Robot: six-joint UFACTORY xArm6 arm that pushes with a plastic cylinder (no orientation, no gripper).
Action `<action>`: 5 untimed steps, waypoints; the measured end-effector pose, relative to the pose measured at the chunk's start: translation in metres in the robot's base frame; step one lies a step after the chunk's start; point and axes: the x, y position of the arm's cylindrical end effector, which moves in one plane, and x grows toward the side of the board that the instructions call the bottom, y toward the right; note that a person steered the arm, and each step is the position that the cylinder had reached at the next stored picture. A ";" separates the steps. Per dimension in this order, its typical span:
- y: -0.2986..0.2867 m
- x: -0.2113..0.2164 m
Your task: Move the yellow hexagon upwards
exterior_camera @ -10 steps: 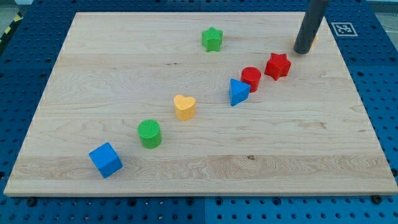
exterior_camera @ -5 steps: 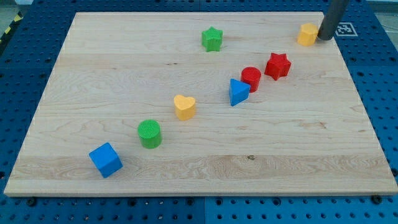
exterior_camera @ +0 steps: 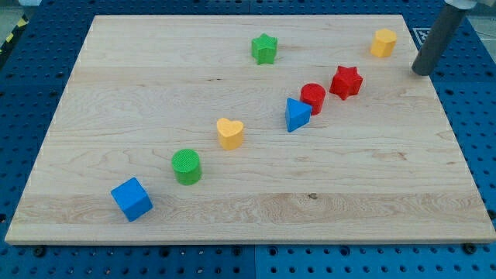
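The yellow hexagon (exterior_camera: pixel 383 43) sits near the board's top right corner. My tip (exterior_camera: pixel 421 73) is to the right of it and a little lower, at the board's right edge, apart from the hexagon. The rod rises toward the view's top right. The red star (exterior_camera: pixel 346 82) lies below and left of the hexagon.
A red cylinder (exterior_camera: pixel 313 98) and a blue triangle (exterior_camera: pixel 296 115) sit close together left of the red star. A green star (exterior_camera: pixel 264 48) is at top centre. A yellow heart (exterior_camera: pixel 229 133), green cylinder (exterior_camera: pixel 186 167) and blue cube (exterior_camera: pixel 132 198) trail toward the bottom left.
My tip moved from in front of the hexagon, past it to its right, then down and right along the board's right edge. The hexagon, first hidden behind the rod, is now in plain view.
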 end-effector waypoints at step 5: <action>-0.032 -0.053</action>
